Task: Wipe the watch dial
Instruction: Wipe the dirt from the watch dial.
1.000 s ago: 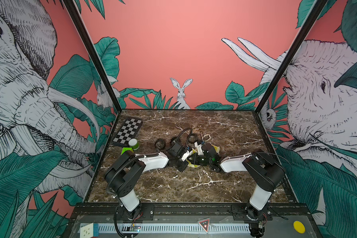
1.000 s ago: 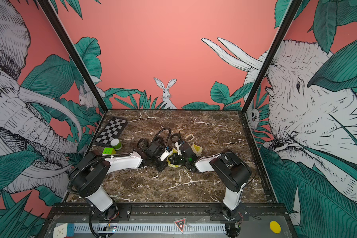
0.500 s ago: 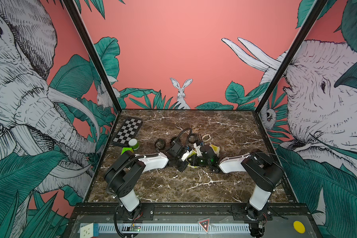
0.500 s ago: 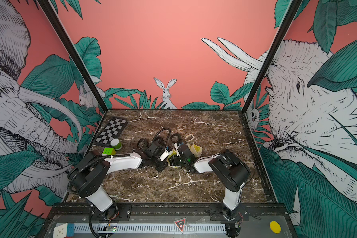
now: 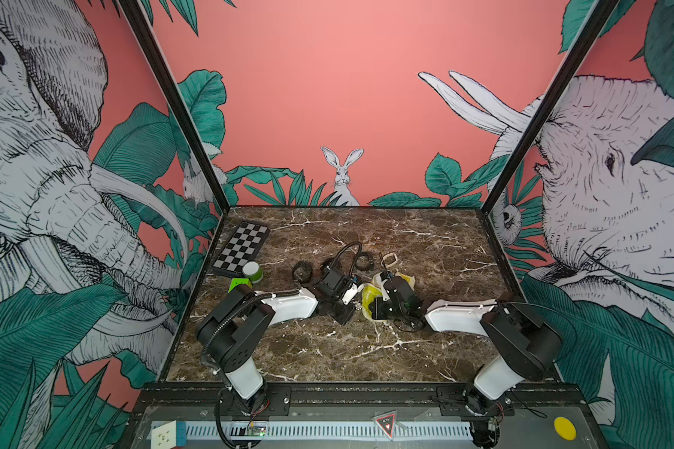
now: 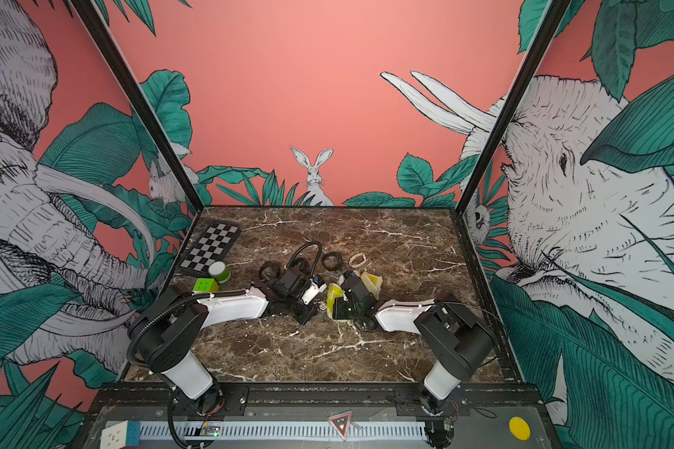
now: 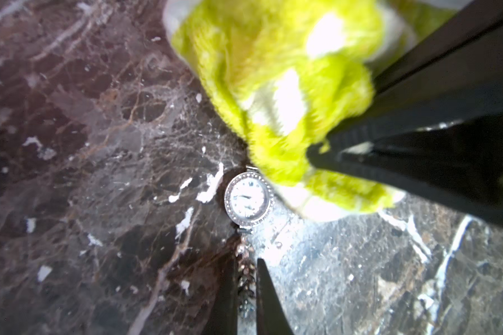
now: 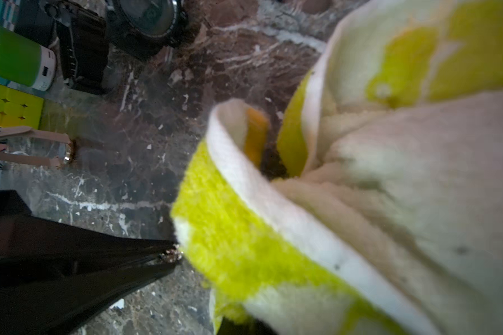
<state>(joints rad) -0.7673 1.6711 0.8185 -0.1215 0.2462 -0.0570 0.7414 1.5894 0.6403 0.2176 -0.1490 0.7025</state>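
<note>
A small silver watch lies on the marble, and its round white dial shows uncovered in the left wrist view. My left gripper is shut on the watch's thin metal band, a little way from the dial. A yellow-green and white cloth sits bunched right against the dial's rim. My right gripper is shut on the cloth. In the right wrist view the cloth hides the right fingers and the dial. Both top views show the two grippers meeting mid-table at the cloth.
A checkerboard, a green and white cylinder and a green cube stand at the left. Black watches and a beige strap lie just behind the grippers. A pink-strapped watch is nearby.
My right arm has edged right with the cloth, away from the left gripper and the watch. The left arm has stayed where it was.
</note>
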